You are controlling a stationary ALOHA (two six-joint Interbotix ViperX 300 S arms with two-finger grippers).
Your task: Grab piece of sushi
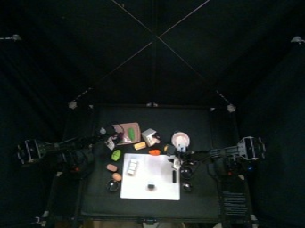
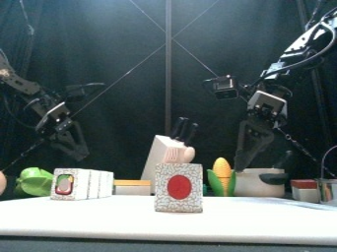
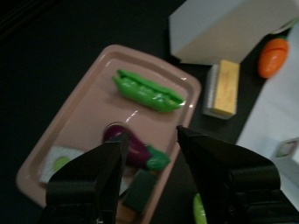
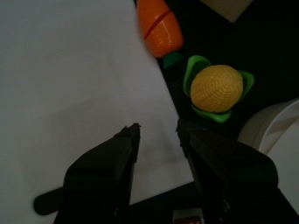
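A sushi piece (image 2: 178, 188), a speckled block with a red round centre, stands upright on the white cutting board (image 2: 171, 220) at the front middle. In the top view it is a small dark thing (image 1: 150, 188) on the board (image 1: 152, 169). My left gripper (image 3: 149, 149) is open and empty above a pink tray (image 3: 82, 114) holding a green pea pod (image 3: 146, 90) and a purple eggplant (image 3: 128, 144). My right gripper (image 4: 158, 140) is open and empty above the board's right edge (image 4: 70, 96), near a carrot (image 4: 160, 24) and a corn cob (image 4: 218, 88). Both grippers are well behind the sushi piece.
A white knife block (image 2: 168, 153) stands behind the sushi piece. A row of white blocks (image 2: 82, 183) and a green vegetable (image 2: 35, 181) lie at the left. The corn cob (image 2: 223, 176) and a white bowl (image 1: 181, 140) are at the right.
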